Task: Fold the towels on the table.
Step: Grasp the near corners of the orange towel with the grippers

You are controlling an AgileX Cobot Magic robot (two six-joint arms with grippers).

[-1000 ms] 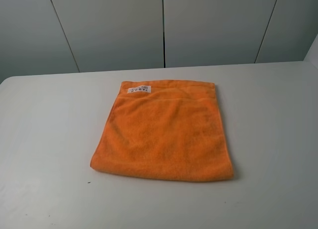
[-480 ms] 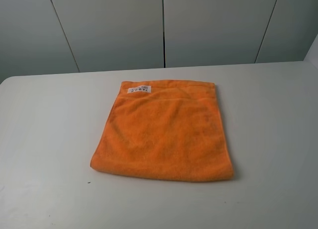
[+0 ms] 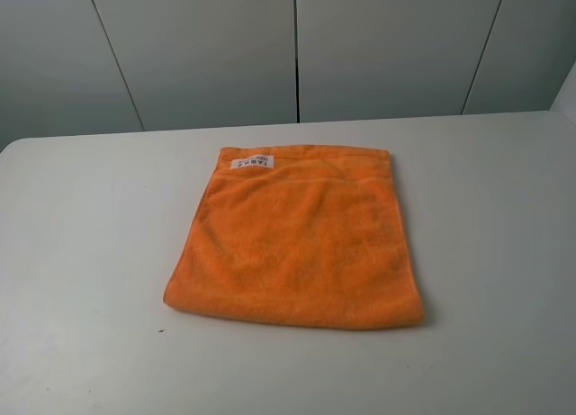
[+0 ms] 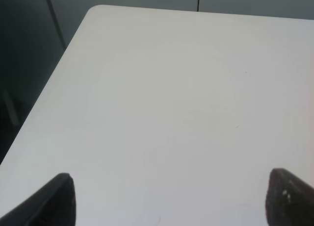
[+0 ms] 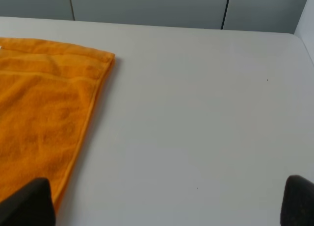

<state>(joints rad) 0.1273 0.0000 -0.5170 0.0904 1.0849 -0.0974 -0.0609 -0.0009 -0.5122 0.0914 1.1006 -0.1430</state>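
Orange towel (image 3: 297, 239) lies flat mid-table (image 3: 81, 253), label (image 3: 253, 162) toward the table's far edge. My left claw (image 4: 174, 201) is spread and empty over bare table. My right claw (image 5: 162, 206) is spread and empty beside the towel. Probably light, limp, fuzzy; I'd pinch the near corners.

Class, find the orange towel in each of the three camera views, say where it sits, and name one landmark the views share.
Exterior high: the orange towel lies flat in the middle of the white table.
Left wrist: not in it; only bare table ahead of the left gripper.
Right wrist: the towel is cut by the picture's edge, beside the right gripper.
Shared landmark: the grey wall panels behind the table's far edge.
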